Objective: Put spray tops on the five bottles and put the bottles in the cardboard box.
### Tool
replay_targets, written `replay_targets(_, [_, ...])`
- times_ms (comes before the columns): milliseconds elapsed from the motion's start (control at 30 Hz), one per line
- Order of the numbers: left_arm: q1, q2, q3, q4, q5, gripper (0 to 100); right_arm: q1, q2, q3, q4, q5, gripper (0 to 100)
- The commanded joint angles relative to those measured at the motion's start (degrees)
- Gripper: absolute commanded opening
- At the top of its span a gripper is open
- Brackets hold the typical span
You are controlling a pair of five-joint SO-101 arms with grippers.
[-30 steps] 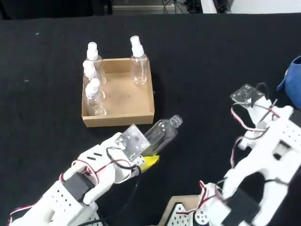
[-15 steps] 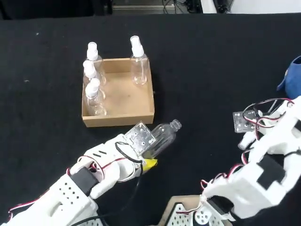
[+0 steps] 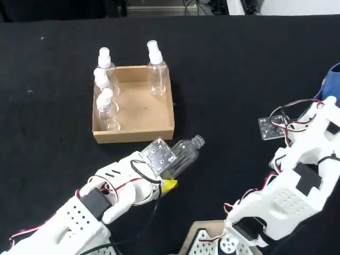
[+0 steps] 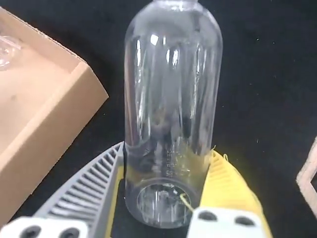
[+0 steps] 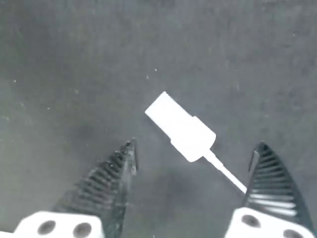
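A clear bottle [image 3: 183, 153] without a top is tilted above the table just in front of the cardboard box [image 3: 159, 130]. My left gripper [image 4: 167, 151] is shut on the bottle's [image 4: 171, 99] lower body, its open neck pointing away from the arm. Several capped bottles stand in the box, one of them at its far right corner [image 3: 155, 64]. A white spray top [image 5: 181, 131] lies on the black table between the fingers of my right gripper [image 5: 195, 145], which is open just above it. The right arm [image 3: 297, 170] is at the table's right side.
A blue object [image 3: 332, 87] sits at the right edge of the table. A pale perforated plate [image 3: 212, 241] lies at the near edge between the arms. The box's [image 4: 44, 124] near corner is close beside the held bottle.
The right arm has swung and lowered its wrist over the table on the right. The left arm shifted the bottle slightly, then kept still.
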Motion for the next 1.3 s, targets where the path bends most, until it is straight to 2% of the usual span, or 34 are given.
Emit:
replay_targets(0, [0.3,0.3,-4.2,-1.1,0.2,3,-1.0,0.0,-1.5,0.0,-0.1,31.5])
replay_targets(233, [0.3,0.3,-4.2,-1.1,0.2,3,0.0,-0.2,4.0,-6.3,2.6,31.5])
replay_targets(533, [0.3,0.3,-4.1,-1.1,0.2,3,0.1,-0.3,9.9,-15.2,2.6,30.6])
replay_targets(800, [0.3,0.3,-4.1,-1.1,0.2,3,0.7,-0.7,14.5,-21.7,-6.1,8.8])
replay_targets(900, [0.3,0.3,-4.1,-1.1,0.2,3,0.2,-3.0,14.4,-21.9,-15.1,0.7])
replay_targets(1000, [0.3,0.3,-4.1,-1.1,0.2,3,-1.0,-6.8,15.5,-21.9,-28.1,2.0])
replay_targets(1133, [0.3,0.3,-4.0,-1.1,0.1,3,-2.0,-10.8,18.0,-21.9,-56.4,1.1])
replay_targets(1200, [0.3,0.3,-4.0,-1.1,0.1,3,-1.1,-11.6,18.9,-21.9,-73.3,1.1])
replay_targets(1267, [0.3,0.3,-4.0,-1.1,0.1,3,0.9,-11.5,19.4,-22.2,-86.6,1.2])
